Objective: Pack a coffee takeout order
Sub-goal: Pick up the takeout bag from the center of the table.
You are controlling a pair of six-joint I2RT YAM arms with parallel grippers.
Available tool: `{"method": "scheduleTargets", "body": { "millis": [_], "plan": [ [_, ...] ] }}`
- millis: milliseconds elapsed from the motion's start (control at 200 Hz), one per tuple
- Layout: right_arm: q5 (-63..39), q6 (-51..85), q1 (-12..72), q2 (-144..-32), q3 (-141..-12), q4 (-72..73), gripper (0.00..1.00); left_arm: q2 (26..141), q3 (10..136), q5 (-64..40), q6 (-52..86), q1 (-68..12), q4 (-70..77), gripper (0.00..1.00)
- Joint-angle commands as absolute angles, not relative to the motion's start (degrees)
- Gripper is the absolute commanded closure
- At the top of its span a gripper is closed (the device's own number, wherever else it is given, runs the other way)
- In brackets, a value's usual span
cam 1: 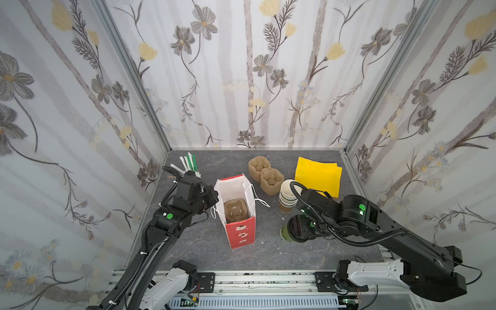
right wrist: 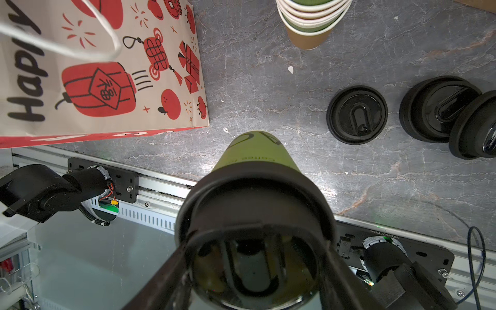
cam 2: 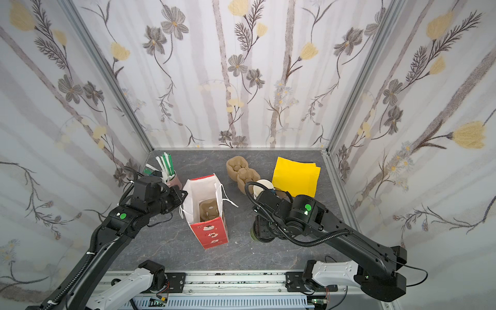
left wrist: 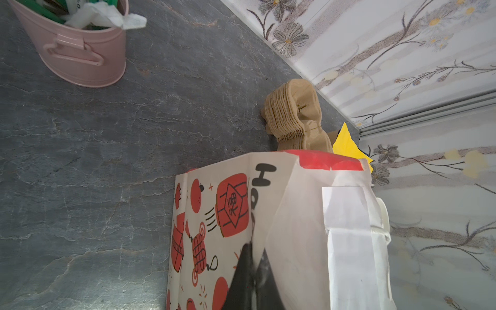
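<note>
My right gripper (right wrist: 255, 268) is shut on the coffee cup (right wrist: 257, 153), a green-and-brown paper cup, with a finger on either side of its black lid (right wrist: 255, 193). In both top views the cup (cam 1: 285, 234) (cam 2: 252, 233) sits low at the table's front right, mostly hidden under that gripper (cam 1: 292, 230). The red-and-white paper bag (cam 1: 241, 233) (cam 2: 212, 236) stands open in the middle. My left gripper (left wrist: 253, 265) (cam 1: 214, 197) is shut on the bag's (left wrist: 228, 209) left wall at the rim. Yellow napkins (cam 1: 318, 174) lie at the back right. Green straws (cam 1: 190, 162) stand in a pink bucket (left wrist: 80, 53).
A pulp cup carrier (cam 1: 236, 210) lies inside the bag. A stack of carriers (cam 1: 265, 174) sits behind it. A stack of lidless cups (cam 1: 288, 196) (right wrist: 311, 21) stands close to my right arm. Loose black lids (right wrist: 357, 115) (right wrist: 440, 107) lie beside the held cup.
</note>
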State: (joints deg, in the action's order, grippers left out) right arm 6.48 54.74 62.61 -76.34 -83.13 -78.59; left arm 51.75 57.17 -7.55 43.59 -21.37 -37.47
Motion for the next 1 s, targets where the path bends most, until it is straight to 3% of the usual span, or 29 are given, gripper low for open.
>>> {"method": "scheduleTargets", "body": {
  "millis": [0,550,994],
  "plan": [
    [8.4,53.8,62.5,-76.5,-83.5,-77.7,0.36,51.8,59.1,-5.2,43.1,-21.7,-36.8,1.00],
    [9.6,50.6,61.1,-76.6,-88.3,-77.7,0.36,53.9,63.9,10.6,41.6,-32.2,-36.6,1.00],
    [7.0,44.2,58.6,-79.4,-107.1,-77.7,0.37,54.0,61.7,7.9,43.5,-33.3,-35.5,1.00]
  ]
}}
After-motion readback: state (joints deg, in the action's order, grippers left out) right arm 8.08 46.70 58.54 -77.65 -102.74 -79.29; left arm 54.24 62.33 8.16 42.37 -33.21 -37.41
